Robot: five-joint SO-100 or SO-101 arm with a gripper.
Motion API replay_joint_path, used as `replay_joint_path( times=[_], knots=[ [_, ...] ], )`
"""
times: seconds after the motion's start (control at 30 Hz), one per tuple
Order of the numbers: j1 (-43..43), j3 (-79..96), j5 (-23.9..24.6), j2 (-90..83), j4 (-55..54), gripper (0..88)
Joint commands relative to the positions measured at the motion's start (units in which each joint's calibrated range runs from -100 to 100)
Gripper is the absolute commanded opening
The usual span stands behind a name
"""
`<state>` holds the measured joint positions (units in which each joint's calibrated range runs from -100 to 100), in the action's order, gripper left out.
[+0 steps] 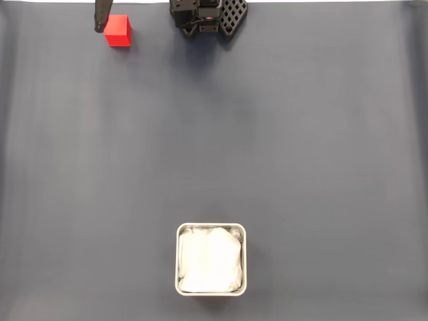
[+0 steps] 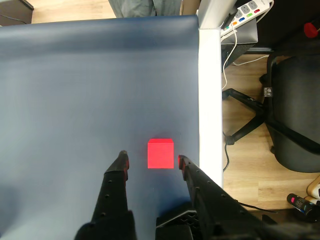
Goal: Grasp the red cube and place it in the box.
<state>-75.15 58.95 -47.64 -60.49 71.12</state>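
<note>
My gripper [image 2: 151,161], spread wide and empty, flanks the matte cube [image 2: 160,153]; the fixed view adds the paper-lined box [image 1: 211,227].

Soft, even room light falls on the dark blue mat [image 1: 301,147], which shows faint pale streaks of sheen in the fixed view and no hard glare. Shadows are weak; a dim one sits under the arm base [image 1: 207,17]. Both pictures look sharp, with slight softness in the wrist view's near gripper [image 2: 151,160].
</note>
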Motion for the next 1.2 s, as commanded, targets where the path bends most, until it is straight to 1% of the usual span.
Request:
replay_joint_path(
  times=[0.0, 0.23, 0.67, 1.17],
  knots=[
    [-1.63, 0.36, -0.78, 0.00, -1.53, 23.6],
    [-2.83, 2.64, -1.32, -0.17, -3.50, 24.1],
    [-2.62, 8.93, -2.05, -3.90, -7.19, 25.6],
    [-2.83, 14.86, -2.74, -3.99, -13.33, 26.0]
  ],
)
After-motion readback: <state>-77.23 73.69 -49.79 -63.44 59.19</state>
